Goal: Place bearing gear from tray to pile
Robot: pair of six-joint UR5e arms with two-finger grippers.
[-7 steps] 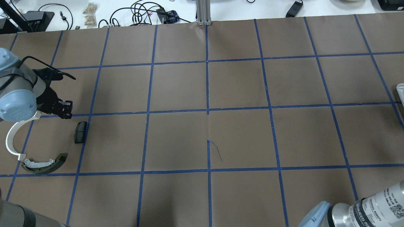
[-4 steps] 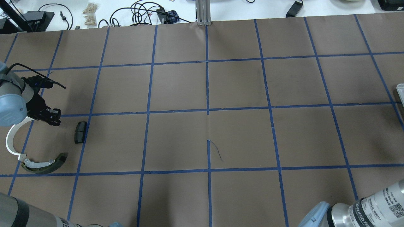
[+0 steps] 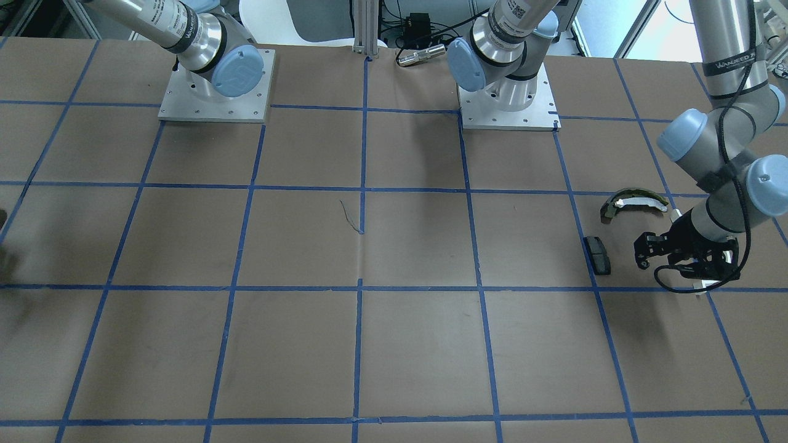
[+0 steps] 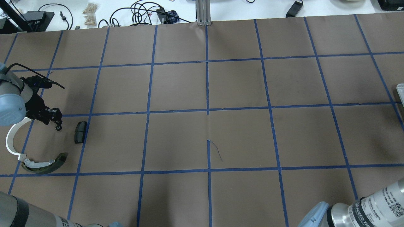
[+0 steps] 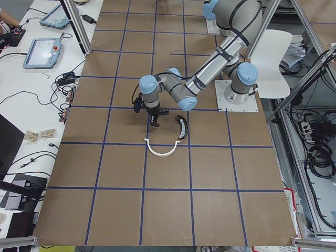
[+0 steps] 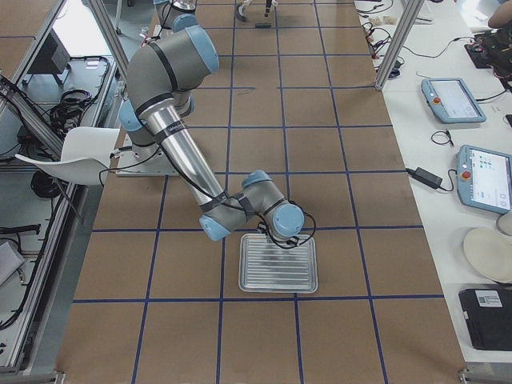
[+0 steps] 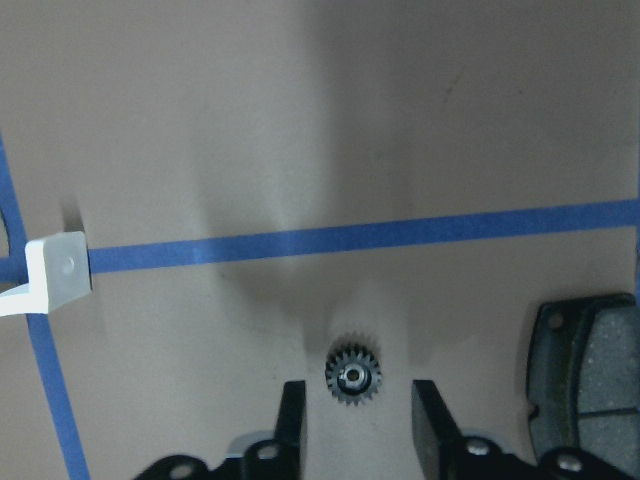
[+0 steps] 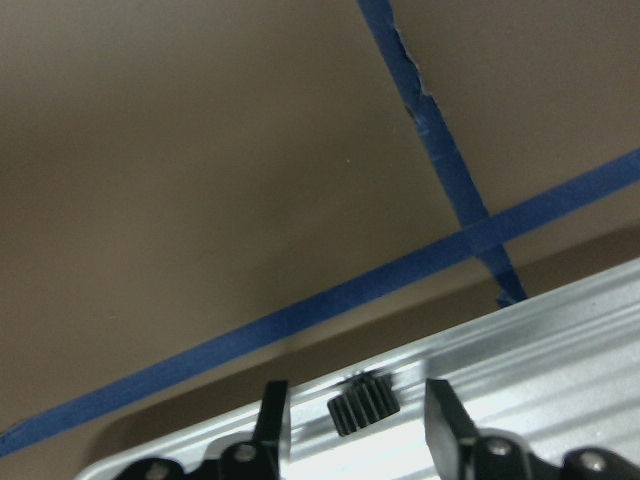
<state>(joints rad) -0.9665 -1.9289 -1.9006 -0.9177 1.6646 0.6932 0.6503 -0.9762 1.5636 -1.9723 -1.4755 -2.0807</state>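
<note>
In the left wrist view a small black bearing gear (image 7: 353,376) lies flat on the brown paper between the fingers of my left gripper (image 7: 362,412), which is open and clear of it. Overhead, this gripper (image 4: 56,123) hangs over the pile: a black pad (image 4: 80,131), a white arc (image 4: 10,138) and an olive shoe (image 4: 47,164). My right gripper (image 8: 358,412) is open, and its fingers straddle a second black gear (image 8: 362,402) at the rim of the ribbed metal tray (image 8: 560,370). The tray (image 6: 278,264) shows whole in the exterior right view.
The table is brown paper with a blue tape grid. The pad (image 7: 585,380) lies close to the right of my left gripper, and the arc's end (image 7: 58,270) lies to its left. Cables and small items lie beyond the far edge (image 4: 142,12). Only the tray's corner (image 4: 400,88) shows overhead.
My left gripper has moved left and toward the robot, down over the pile, and now stands open with the gear on the paper below its fingertips. The pile parts have not moved.
</note>
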